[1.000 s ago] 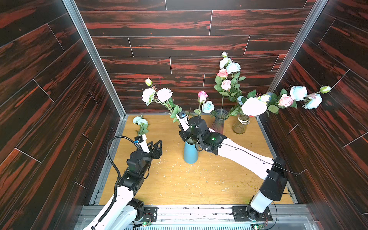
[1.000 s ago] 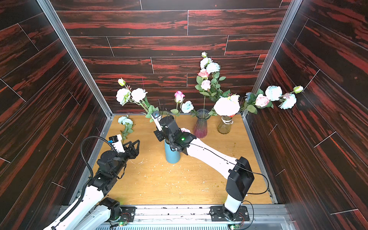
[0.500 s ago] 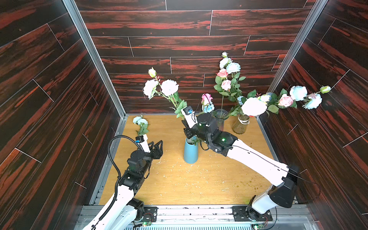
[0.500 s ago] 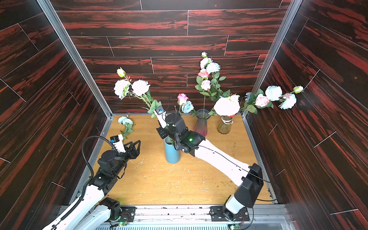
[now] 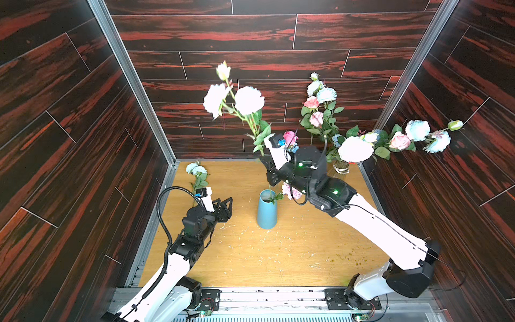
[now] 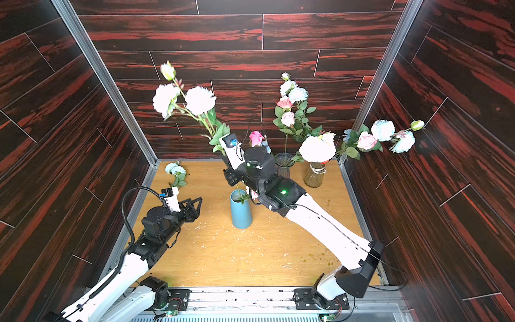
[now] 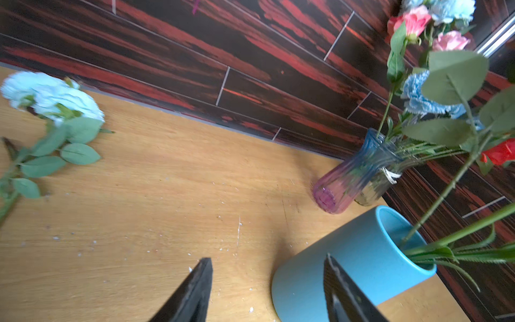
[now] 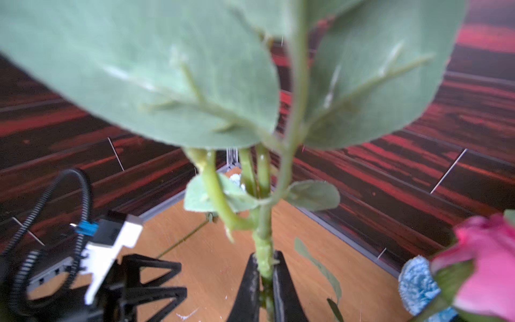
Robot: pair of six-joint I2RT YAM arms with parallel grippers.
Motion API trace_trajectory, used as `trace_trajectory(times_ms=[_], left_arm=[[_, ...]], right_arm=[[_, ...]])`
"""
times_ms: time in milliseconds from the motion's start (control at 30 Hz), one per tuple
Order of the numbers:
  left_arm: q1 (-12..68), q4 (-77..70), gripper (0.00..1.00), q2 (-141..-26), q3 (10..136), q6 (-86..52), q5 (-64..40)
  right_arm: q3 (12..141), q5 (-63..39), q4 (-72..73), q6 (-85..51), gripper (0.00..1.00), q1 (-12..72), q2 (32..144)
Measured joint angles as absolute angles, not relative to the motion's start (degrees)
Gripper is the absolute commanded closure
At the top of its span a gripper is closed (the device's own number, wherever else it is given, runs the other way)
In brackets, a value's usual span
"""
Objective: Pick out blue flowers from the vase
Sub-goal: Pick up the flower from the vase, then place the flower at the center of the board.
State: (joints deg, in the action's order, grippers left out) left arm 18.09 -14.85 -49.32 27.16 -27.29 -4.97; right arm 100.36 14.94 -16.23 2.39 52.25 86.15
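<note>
Now: dark plank walls, tan table

Far left, one blue flower lies on the crumb-flecked tabletop. Next, left gripper gapes, empty. Centre: right gripper pinches the stem of raised white flowers over the blue vase. Right: glass vases.

Right gripper, high toward twelve o'clock, pinches a stem. Left gripper sits low at nine o'clock, jaws apart.

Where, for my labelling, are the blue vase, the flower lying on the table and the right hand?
blue vase (image 5: 267,213): a top view, its outer wall.
flower lying on the table (image 5: 195,168): a top view, its pale head.
right hand (image 8: 264,259): right wrist view, midway between fingertips, shut on the flower stem (image 8: 263,223).
</note>
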Motion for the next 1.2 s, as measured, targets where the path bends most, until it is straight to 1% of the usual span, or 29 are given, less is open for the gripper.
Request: trace_trajectory(times_ms=[467,667,900,1000,1100,1200], left_arm=[[18.46,-14.79,0.33,-51.0,27.86,-27.24,-6.07],[18.46,-14.72,0.32,-51.57,28.4,-27.22,-6.59],[18.46,-14.44,0.3,-53.6,30.61,-26.83,-8.43],[18.46,-10.81,0.23,-53.69,34.74,-26.13,-10.46],[18.46,-6.74,0.17,-53.52,43.4,-25.15,-14.72],[18.46,-3.6,0.15,-54.06,54.41,-23.75,-22.28]], right_arm=[[109.67,9.17,-19.35,1.23,1.0,51.57,84.33],[115.46,3.57,-21.47,-0.27,1.0,51.09,84.38],[113.32,-2.11,-21.96,-2.24,1.0,51.03,82.52],[110.17,-4.86,-22.39,-3.33,1.0,50.59,81.34],[108.14,-9.76,-23.2,-5.34,1.0,48.23,81.25],[107.55,-17.19,-23.75,-8.54,1.0,42.22,82.04]])
